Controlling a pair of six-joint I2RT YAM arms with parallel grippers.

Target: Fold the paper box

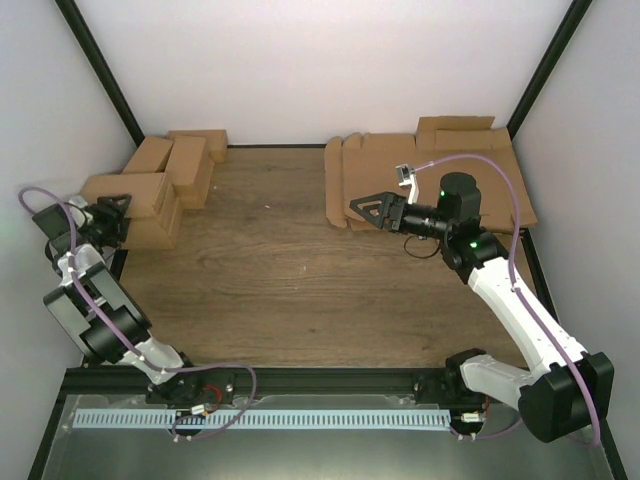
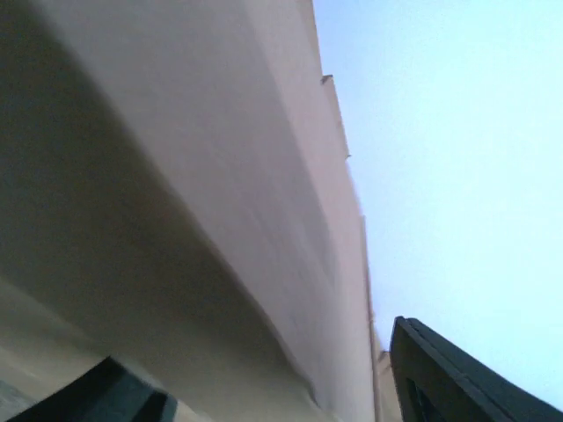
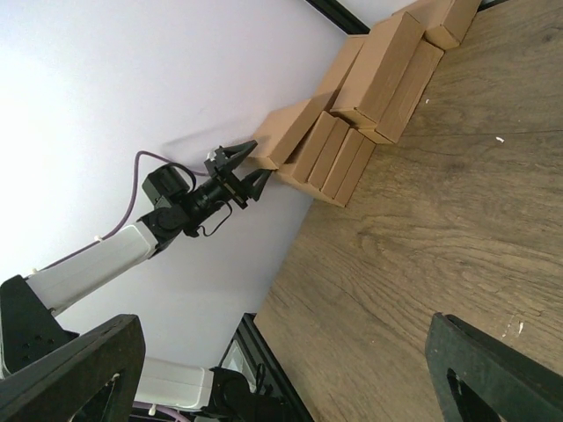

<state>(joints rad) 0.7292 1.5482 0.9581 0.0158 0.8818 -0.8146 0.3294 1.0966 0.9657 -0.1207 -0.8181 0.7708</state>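
The paper box (image 1: 126,189) is a folded brown box lying on top of the pile at the table's left edge; it also shows in the right wrist view (image 3: 286,132). My left gripper (image 1: 122,218) stands at its near end with the jaws spread around it. In the left wrist view the box (image 2: 220,176) fills the space between the fingers, and the right finger (image 2: 457,369) stands slightly off its edge. My right gripper (image 1: 358,213) hovers open above the table's middle right with nothing between its fingers (image 3: 493,369).
Several finished brown boxes (image 1: 185,160) are stacked at the back left under and beside the paper box. A thick pile of flat brown sheets (image 1: 430,170) lies at the back right, behind the right arm. White walls and black frame posts (image 1: 100,70) close the sides.
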